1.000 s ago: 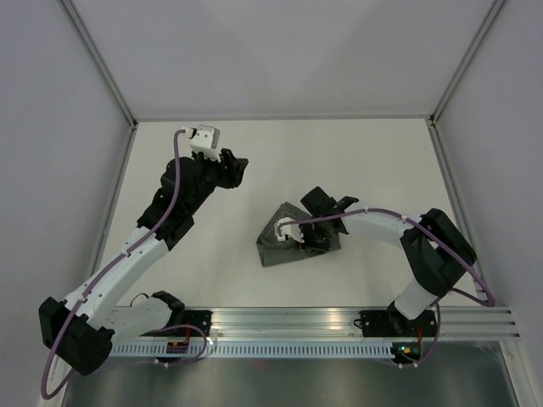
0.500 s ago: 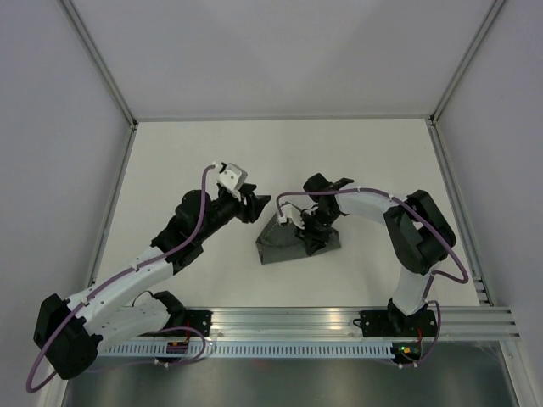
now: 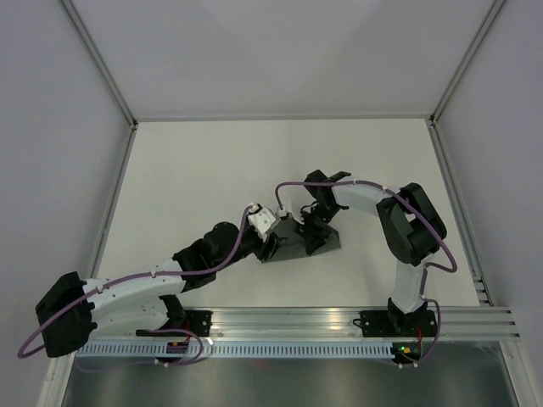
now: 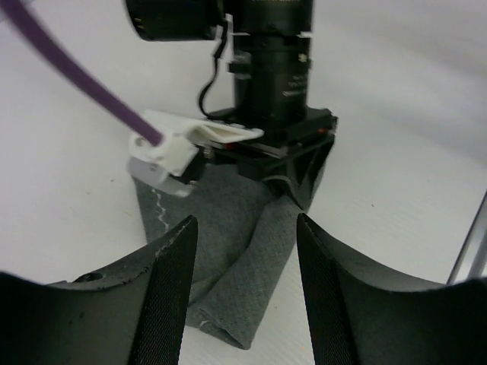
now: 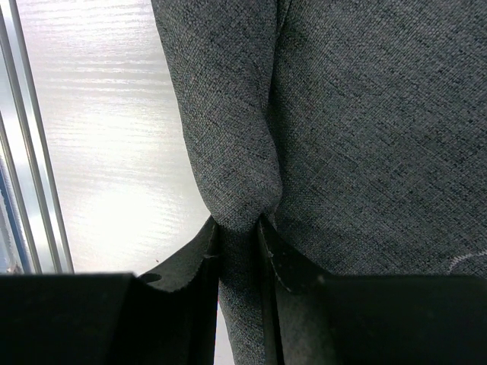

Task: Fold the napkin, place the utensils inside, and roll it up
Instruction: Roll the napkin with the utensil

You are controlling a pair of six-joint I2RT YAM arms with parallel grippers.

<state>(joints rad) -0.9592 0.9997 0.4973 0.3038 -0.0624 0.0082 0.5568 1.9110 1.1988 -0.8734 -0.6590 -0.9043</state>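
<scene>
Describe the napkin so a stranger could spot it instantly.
On the white table, look near the middle where the left hand and right hand meet. The napkin is the bunched dark grey cloth pinched in the right hand, the only fabric there.

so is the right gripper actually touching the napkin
Touching. The right wrist view shows the right gripper pinched shut on a bunched fold of the napkin, with the cloth squeezed between its tips and no gap.
</scene>
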